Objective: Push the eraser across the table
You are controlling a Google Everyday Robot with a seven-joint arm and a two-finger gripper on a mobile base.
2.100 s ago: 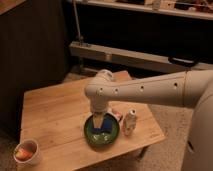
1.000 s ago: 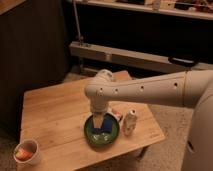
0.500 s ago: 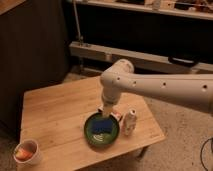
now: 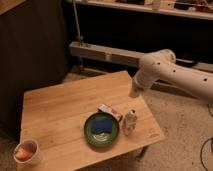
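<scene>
Tight going on the surface (image 4: 60, 105) around the green plate (image 4: 88, 131). Could tip the white bottle (image 4: 130, 122) just right of the plate, or jam the eraser (image 4: 110, 111) against the plate's rim if pushed from the far side. Look for the gripper (image 4: 134, 93) up and right of the plate. Cannot tell how wide the jaws stand. Find the eraser flat at the plate's upper-right rim, apart from the jaws, down-left of them.
</scene>
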